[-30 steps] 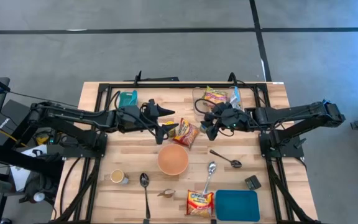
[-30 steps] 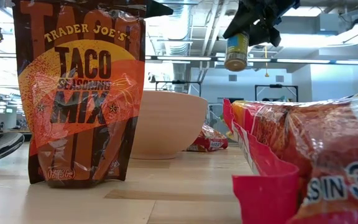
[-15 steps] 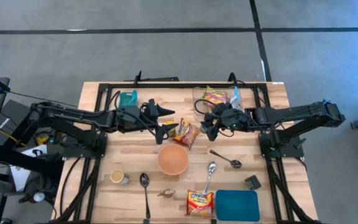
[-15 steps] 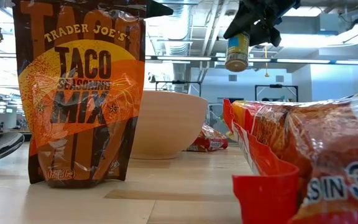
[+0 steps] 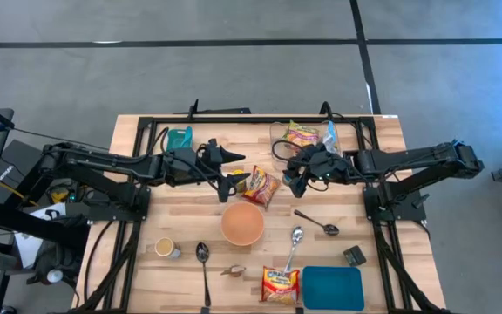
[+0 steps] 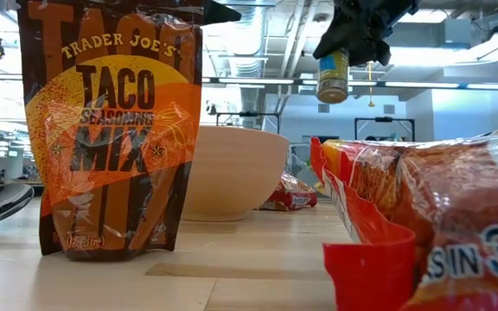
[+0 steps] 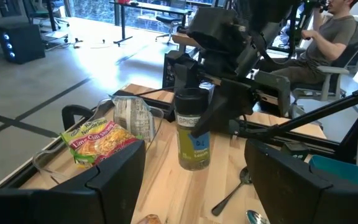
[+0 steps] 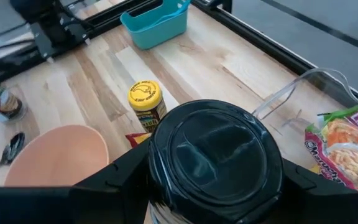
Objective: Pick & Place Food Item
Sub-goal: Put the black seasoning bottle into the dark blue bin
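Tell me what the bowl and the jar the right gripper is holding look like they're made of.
Bowl: matte peach plastic or ceramic, no glare; can't tell which.
Jar: clear plastic or glass, yellowish contents show through; glossy black lid, likely plastic. Right gripper grips it.

A bowl sits near the middle of the counter, with a snack packet just behind it. At the back edge, a clear tray holds a noodle packet, and a bin stands toward the back left corner. A cup is left of the bowl, nearer the front. Two spoons lie toward the front edge and a third lies right of the bowl. A second packet rests at the front edge beside a tray near the front right corner.
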Available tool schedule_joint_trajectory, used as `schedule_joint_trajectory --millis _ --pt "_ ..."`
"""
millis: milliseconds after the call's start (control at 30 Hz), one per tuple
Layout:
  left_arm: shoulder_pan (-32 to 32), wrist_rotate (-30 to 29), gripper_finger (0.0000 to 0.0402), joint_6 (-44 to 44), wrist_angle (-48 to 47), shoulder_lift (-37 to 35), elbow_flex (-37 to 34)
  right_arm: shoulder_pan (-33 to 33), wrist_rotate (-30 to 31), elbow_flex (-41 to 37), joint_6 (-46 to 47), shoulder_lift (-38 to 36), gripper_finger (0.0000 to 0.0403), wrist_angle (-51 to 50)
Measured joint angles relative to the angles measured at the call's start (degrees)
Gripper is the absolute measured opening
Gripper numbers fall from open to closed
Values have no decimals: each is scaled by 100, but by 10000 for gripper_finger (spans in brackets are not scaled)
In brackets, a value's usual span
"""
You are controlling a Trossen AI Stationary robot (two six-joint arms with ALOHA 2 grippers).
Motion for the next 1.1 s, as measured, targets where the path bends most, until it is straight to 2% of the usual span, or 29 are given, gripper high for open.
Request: schedule_joint_trajectory --millis 267,467,633,767,900,1100 --pt "0 2 271 0 0 2 0 812 -896 0 -150 0 194 1" --pt "0 2 271 0 0 2 0 1824 -935 0 790 0 218 1" --pt "0 2 271 0 2 2 0 2598 -937 0 1556 0 192 -59" --pt "0 2 271 0 2 2 0 3113 -972 0 2271 0 192 -178" --pt "0 2 271 0 2 2 0 3473 -959 0 2896 0 193 -236" --pt "0 2 271 0 2 2 0 3775 -867 0 3358 0 206 -396"
